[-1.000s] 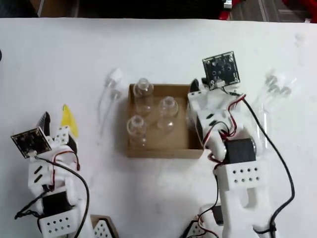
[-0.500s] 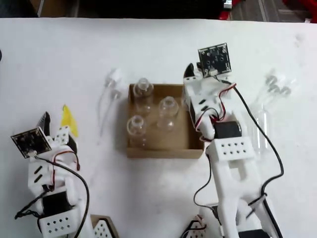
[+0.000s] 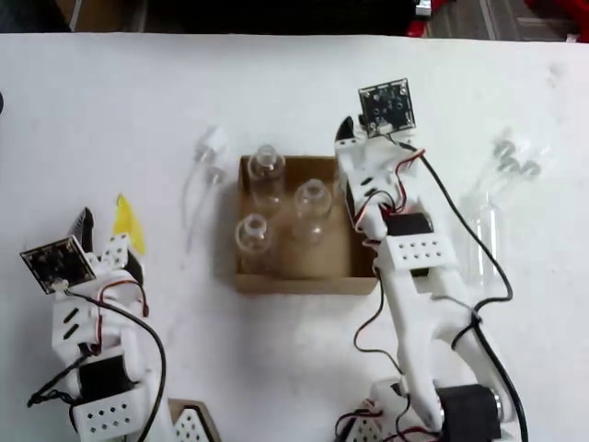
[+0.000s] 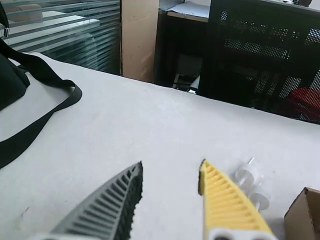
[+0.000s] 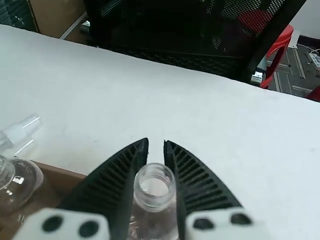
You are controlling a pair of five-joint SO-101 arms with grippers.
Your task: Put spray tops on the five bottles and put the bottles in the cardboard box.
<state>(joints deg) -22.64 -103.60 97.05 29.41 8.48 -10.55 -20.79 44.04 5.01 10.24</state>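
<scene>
High camera was fixed overhead, looking straight down on the table (image 3: 110, 92), arm bases at the near edge. Left wrist camera sat low behind the left gripper (image 4: 171, 167), facing across the tabletop into the room. Right wrist camera looked along the right gripper (image 5: 156, 144), close over a bottle (image 5: 155, 192) between its fingers. All three views shared the spray tops (image 3: 213, 152) beside the cardboard box (image 3: 248, 276).

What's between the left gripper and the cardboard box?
Two loose spray tops, tubes trailing, lie between the left gripper and the cardboard box; the high view shows them.
</scene>
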